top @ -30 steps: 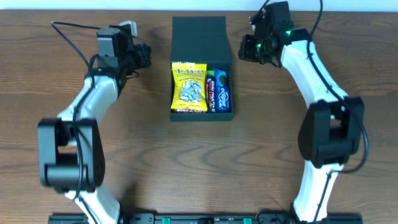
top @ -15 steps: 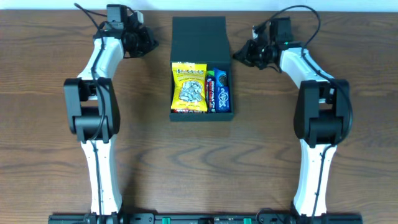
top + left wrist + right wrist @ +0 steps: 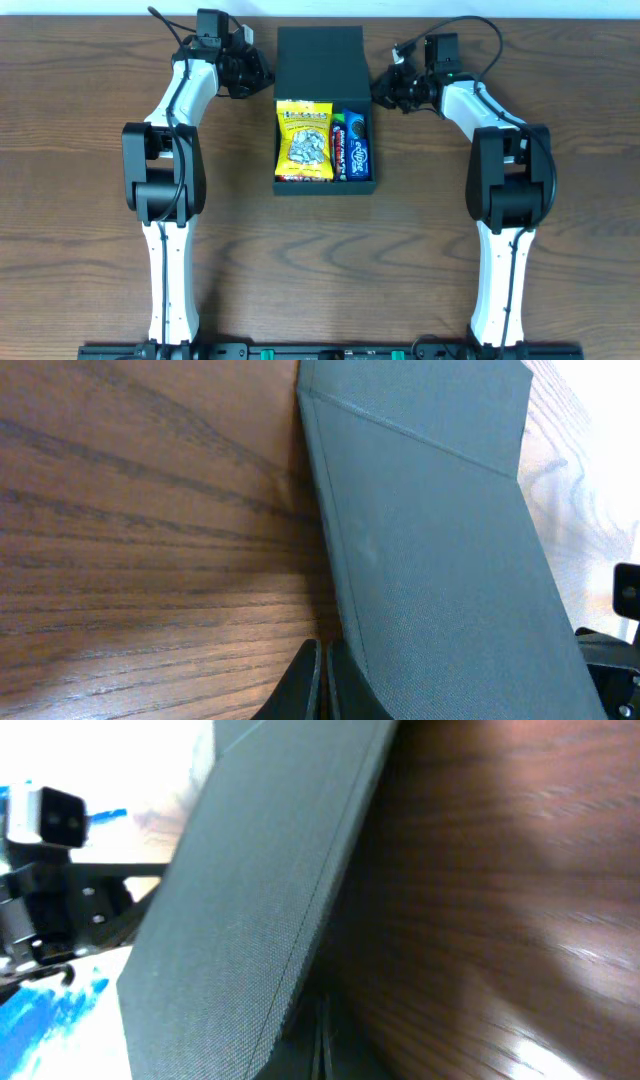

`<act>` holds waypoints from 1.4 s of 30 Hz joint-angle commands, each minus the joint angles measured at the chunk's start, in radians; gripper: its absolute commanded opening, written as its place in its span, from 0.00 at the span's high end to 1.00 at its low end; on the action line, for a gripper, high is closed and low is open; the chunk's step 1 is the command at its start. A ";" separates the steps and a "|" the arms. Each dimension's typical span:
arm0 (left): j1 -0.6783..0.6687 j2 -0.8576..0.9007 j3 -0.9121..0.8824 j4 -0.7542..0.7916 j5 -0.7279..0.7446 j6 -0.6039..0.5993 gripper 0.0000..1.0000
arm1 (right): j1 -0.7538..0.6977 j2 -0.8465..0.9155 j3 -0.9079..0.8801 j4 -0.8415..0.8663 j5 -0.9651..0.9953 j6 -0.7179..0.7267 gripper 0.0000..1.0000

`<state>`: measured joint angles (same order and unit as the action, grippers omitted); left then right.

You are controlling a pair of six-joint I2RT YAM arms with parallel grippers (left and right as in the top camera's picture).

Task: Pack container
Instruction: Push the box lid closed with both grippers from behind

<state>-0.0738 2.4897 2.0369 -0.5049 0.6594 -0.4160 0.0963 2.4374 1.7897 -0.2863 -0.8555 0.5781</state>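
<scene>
Overhead | container [image 3: 322, 50] at the middle of the desk's [image 3: 420, 240] far edge, lid open toward that edge; yellow packet [image 3: 304, 140] and blue packet [image 3: 358, 148] inside | left pincer [image 3: 262, 75] at the lid's left side, tips almost together, nothing seen between | right pincer [image 3: 382, 92] at the lid's right side, opening: cannot tell

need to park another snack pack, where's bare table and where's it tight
The widest bare table lies in front of the container, between the two arms. Narrower strips run outside each arm. It is crowded beside the flap, where the left gripper and right gripper sit, and in the tray, full of snack packets.
</scene>
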 commanded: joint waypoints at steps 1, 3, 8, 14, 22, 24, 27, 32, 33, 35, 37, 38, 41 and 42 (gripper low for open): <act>-0.005 0.025 0.025 -0.003 0.052 -0.019 0.94 | 0.009 0.003 0.003 0.048 -0.114 0.008 0.99; -0.004 0.025 0.025 -0.003 0.079 -0.019 0.94 | 0.002 0.003 0.003 0.108 -0.163 0.008 0.99; 0.016 0.019 0.059 0.019 0.166 -0.018 0.94 | -0.027 0.003 0.020 0.231 -0.325 0.008 0.99; 0.027 0.017 0.176 0.004 0.245 0.009 0.95 | -0.051 0.001 0.103 0.231 -0.407 -0.011 0.99; 0.027 0.012 0.280 -0.025 0.365 0.073 0.94 | -0.048 -0.001 0.236 0.229 -0.461 -0.010 0.98; 0.027 0.001 0.290 -0.077 0.372 0.123 0.94 | -0.045 -0.006 0.253 0.211 -0.482 0.002 0.99; 0.027 -0.032 0.290 -0.163 0.378 0.223 0.94 | -0.042 -0.019 0.257 0.153 -0.503 0.103 0.99; 0.027 -0.095 0.290 -0.317 0.301 0.395 0.94 | -0.042 -0.025 0.257 0.032 -0.553 0.226 0.99; 0.027 -0.103 0.290 -0.341 0.283 0.422 0.94 | -0.042 -0.025 0.257 0.006 -0.557 0.234 0.99; 0.027 -0.125 0.290 -0.397 0.247 0.488 0.94 | -0.042 -0.025 0.257 -0.045 -0.563 0.237 0.99; 0.027 -0.139 0.290 -0.432 0.219 0.529 0.94 | -0.043 -0.025 0.257 -0.087 -0.563 0.236 0.99; 0.028 -0.143 0.290 -0.443 0.220 0.546 0.94 | -0.044 -0.025 0.257 -0.104 -0.563 0.237 0.99; 0.028 -0.149 0.290 -0.468 0.220 0.574 0.94 | -0.045 -0.025 0.257 -0.155 -0.563 0.236 0.99; 0.028 -0.149 0.290 -0.477 0.220 0.574 0.94 | -0.045 -0.025 0.257 -0.180 -0.563 0.236 0.98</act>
<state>-0.0448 2.3592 2.3058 -0.9684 0.9028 0.0872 0.0444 2.4428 2.0331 -0.4438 -1.3888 0.8036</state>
